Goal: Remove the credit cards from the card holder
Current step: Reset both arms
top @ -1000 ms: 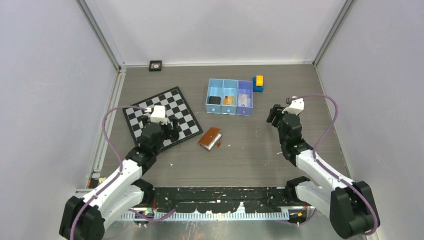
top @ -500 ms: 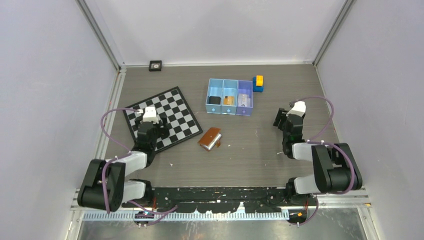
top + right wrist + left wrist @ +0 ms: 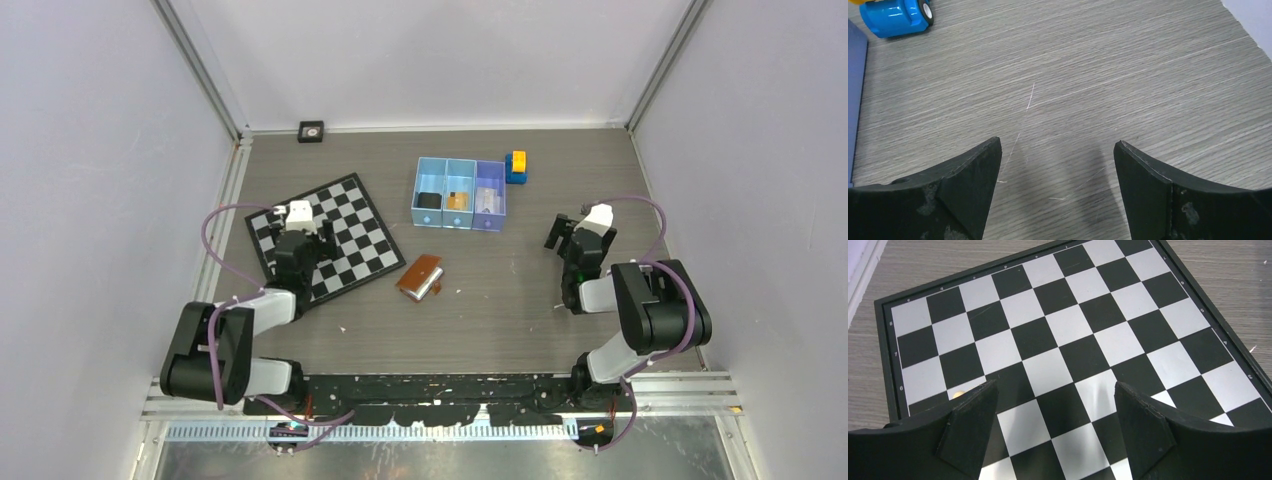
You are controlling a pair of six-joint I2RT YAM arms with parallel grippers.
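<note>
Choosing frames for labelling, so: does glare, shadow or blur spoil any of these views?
Top view: even light, sharp, though what lies in the blue tray is too small to tell. Left wrist view: a pale sheen on the chessboard near the fingers, otherwise crisp. Right wrist view: soft finger shadows on the table, no blur.

We see a chessboard [image 3: 325, 238] at the left of the table [image 3: 500, 300], a blue three-compartment tray [image 3: 441, 219] toward the back, a yellow-and-blue toy [image 3: 517, 167] just beside its right end, and a small black square [image 3: 311, 131] against the back wall.
</note>
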